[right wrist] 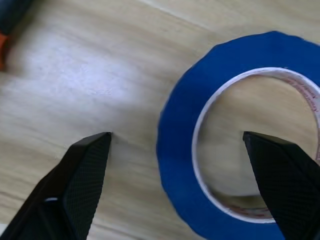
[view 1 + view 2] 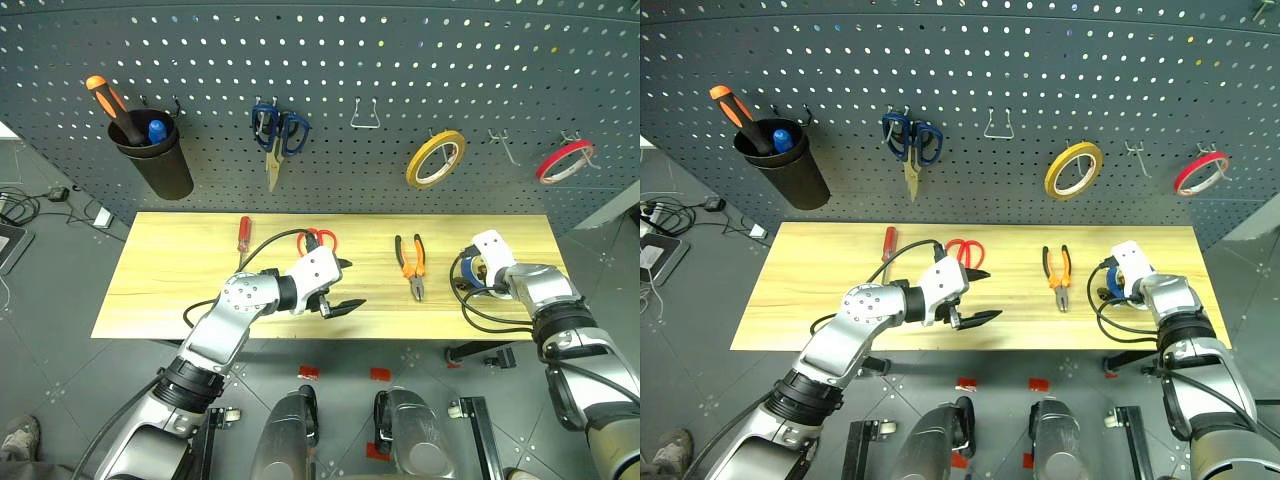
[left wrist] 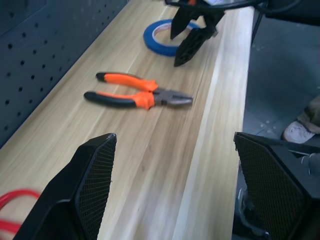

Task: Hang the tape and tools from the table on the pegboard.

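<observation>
- Pegboard [image 2: 330, 70]: dark grey perforated panel standing behind the table. It already carries blue-handled scissors [image 2: 277, 133], a yellow tape ring [image 2: 436, 158], a red tape ring [image 2: 563, 161] and a black cup [image 2: 155, 155] holding an orange-handled screwdriver. A bare wire hook [image 2: 364, 117] hangs between the scissors and the yellow ring; judged a free place for something from the table.
- Table [image 2: 180, 270]: light plank top. All four task items lie flat on it, none hung yet.
- Left gripper [image 2: 335, 296]: poised over the front middle of the table, pointing toward the robot's right. Fingers apart, nothing between them. Its wrist view looks along the planks toward the pliers and tape, so it seems to be lining up on that side, though the target is not certain.
- Right gripper [image 3: 192, 35]: low over the tape at the right end of the table. Fingers spread, one outside the ring and one over the core hole, straddling the band. Not clamped yet; this placement suits pinching the wall of the ring.
- Blue tape [image 1: 240, 145]: lies flat near the right end, pale core up.
- Red-handled scissors [image 2: 320, 240]: mid-table, just behind the left gripper, partly hidden.
- Pliers [image 2: 412, 264]: orange-and-black handles toward the pegboard, nose toward the front edge; between the two grippers.
- Red screwdriver [image 2: 243, 232]: near the back edge, left of the scissors, untouched.
</observation>
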You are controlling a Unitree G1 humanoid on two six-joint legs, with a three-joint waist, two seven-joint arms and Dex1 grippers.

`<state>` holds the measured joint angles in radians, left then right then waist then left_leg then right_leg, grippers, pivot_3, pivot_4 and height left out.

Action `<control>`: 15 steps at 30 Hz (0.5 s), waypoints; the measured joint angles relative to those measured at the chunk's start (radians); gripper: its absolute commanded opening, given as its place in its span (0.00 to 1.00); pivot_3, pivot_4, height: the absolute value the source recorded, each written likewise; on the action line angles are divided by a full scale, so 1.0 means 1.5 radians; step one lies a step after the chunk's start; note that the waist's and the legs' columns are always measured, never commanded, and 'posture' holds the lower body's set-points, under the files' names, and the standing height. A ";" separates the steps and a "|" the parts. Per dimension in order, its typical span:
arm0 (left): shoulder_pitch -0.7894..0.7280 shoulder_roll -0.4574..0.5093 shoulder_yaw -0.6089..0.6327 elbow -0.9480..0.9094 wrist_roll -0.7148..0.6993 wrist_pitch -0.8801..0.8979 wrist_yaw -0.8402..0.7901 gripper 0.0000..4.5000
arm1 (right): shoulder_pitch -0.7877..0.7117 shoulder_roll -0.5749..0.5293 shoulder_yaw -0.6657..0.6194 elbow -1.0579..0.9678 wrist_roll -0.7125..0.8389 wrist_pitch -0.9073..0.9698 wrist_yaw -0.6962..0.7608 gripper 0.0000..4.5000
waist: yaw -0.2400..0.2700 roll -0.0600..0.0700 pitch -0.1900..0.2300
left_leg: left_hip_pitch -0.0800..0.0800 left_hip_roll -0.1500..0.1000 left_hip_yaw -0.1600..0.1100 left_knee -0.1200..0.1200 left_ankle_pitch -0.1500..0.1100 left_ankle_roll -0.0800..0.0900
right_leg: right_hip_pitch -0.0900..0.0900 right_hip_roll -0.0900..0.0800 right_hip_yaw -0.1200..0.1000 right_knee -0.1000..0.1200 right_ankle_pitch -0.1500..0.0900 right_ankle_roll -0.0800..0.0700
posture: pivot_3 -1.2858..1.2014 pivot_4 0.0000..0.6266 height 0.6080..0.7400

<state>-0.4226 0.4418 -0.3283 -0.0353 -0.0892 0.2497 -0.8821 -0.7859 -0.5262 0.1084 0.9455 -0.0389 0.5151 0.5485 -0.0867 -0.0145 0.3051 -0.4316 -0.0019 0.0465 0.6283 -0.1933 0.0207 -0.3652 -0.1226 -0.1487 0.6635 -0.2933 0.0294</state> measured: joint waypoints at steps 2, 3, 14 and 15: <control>0.002 -0.003 0.000 -0.004 0.000 0.000 -0.002 0.89 | -0.015 0.004 0.010 0.025 -0.013 -0.012 0.008 0.65 | 0.000 0.000 0.000 | 0.000 0.000 0.000 0.001 0.000 0.000 | 0.000 0.000 0.000 0.000 0.001 0.001 | 0.41 0.51 1.00; 0.003 -0.004 -0.001 -0.007 0.000 -0.001 -0.003 0.89 | -0.017 0.004 0.013 0.031 -0.015 -0.018 0.010 0.57 | 0.001 0.000 0.000 | 0.000 0.000 0.000 0.001 0.000 0.000 | 0.000 0.000 0.000 0.000 0.001 0.001 | 0.41 0.49 1.00; 0.016 -0.038 0.015 -0.030 -0.022 -0.025 0.006 0.89 | 0.134 -0.009 0.005 -0.193 -0.044 -0.032 -0.058 0.15 | 0.008 0.000 -0.001 | -0.001 0.000 0.000 0.001 0.000 0.000 | -0.001 -0.001 0.001 0.000 0.002 0.003 | 0.40 0.43 1.00; 0.015 -0.043 0.022 -0.030 -0.027 -0.026 0.012 0.89 | 0.182 -0.015 -0.009 -0.273 -0.044 -0.019 -0.069 0.15 | 0.009 0.000 -0.001 | -0.002 0.000 0.001 0.001 0.000 0.000 | -0.003 -0.001 0.001 0.000 0.002 0.003 | 0.40 0.43 1.00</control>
<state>-0.4001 0.3779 -0.2957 -0.0809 -0.1295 0.2111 -0.8646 -0.5128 -0.5487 0.0949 0.5367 -0.1052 0.4871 0.4449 -0.0729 -0.0149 0.3033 -0.4347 -0.0019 0.0478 0.6296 -0.1931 0.0204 -0.3693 -0.1236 -0.1473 0.6638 -0.2899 0.0340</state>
